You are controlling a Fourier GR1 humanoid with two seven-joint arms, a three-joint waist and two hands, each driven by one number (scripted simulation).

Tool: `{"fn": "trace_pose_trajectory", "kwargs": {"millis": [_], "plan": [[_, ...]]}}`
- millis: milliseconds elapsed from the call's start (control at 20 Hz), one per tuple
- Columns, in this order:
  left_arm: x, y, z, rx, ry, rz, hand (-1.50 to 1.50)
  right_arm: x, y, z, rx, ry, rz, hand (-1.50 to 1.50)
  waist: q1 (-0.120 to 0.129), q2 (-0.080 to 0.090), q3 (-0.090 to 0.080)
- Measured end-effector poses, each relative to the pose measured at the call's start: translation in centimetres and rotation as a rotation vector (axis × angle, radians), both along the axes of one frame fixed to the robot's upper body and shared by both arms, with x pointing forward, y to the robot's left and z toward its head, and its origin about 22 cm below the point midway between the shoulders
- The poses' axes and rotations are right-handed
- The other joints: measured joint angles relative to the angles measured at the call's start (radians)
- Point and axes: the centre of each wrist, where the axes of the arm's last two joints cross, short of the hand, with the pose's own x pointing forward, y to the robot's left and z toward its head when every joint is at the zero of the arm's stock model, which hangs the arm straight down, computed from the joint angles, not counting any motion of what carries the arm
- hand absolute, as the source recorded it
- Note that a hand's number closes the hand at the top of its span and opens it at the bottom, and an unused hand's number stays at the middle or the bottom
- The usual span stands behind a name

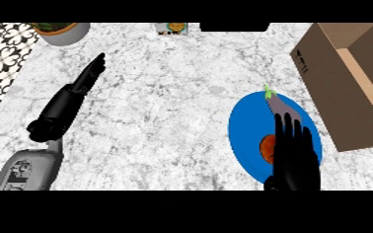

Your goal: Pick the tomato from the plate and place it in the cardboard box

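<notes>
— Where sat the tomato [267,145]?

— On the blue plate [244,128], toward its lower middle, mostly hidden beneath the right hand [295,150]. Only an orange-red sliver showing at that hand's left edge.

— And the hand's state?

— Spread flat over the fruit, fingers straight and pointing up the view toward the counter's far side. Not curled round anything yet, judging by the look of it. Something grey with a green tip [275,101] lay just beyond the fingertips on the same plate; hard to name.

— Which way from the palm, then?

— Directly under and slightly to the left. No long axis worth speaking of: round, so any approach angle would probably serve.

— Nearer arm?

— Plainly the right. Left hand [89,74] well apart, over on the far left of the marble counter [167,103], open, fingers straight, resting.

— And the cardboard box [339,84]?

— Just right of the plate, open, top facing up. Short carry to the right once closed on the fruit, likely.

— Risk?

— Possibly nudging the fruit leftward off-centre while closing.
</notes>
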Motion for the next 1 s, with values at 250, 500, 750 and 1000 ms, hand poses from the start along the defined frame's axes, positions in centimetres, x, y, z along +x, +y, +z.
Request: {"fn": "trace_pose_trajectory", "kwargs": {"millis": [250, 500, 750, 1000], "plan": [[0.1, 0.6, 0.5, 0.000, 0.004, -0.006, 0.00, 0.5, -1.1, -1.3, 0.004, 0.008, -0.008, -1.50, 0.000, 0.000, 0.000], [0.0, -0.3, 0.5, 0.000, 0.001, -0.002, 0.00, 0.5, -1.2, -2.5, 0.012, 0.018, 0.036, 1.50, 0.001, 0.000, 0.000], [-0.1, 0.0, 0.4, -0.002, 0.003, -0.004, 0.00, 1.0, -2.0, -3.6, -0.041, -0.039, 0.128, 1.50, 0.002, -0.001, -0.001], [0.4, 0.1, 0.9, -0.004, 0.002, -0.007, 0.00, 2.6, -2.0, -3.5, -0.081, -0.108, 0.173, 1.50, 0.002, -0.001, -0.002]]}}
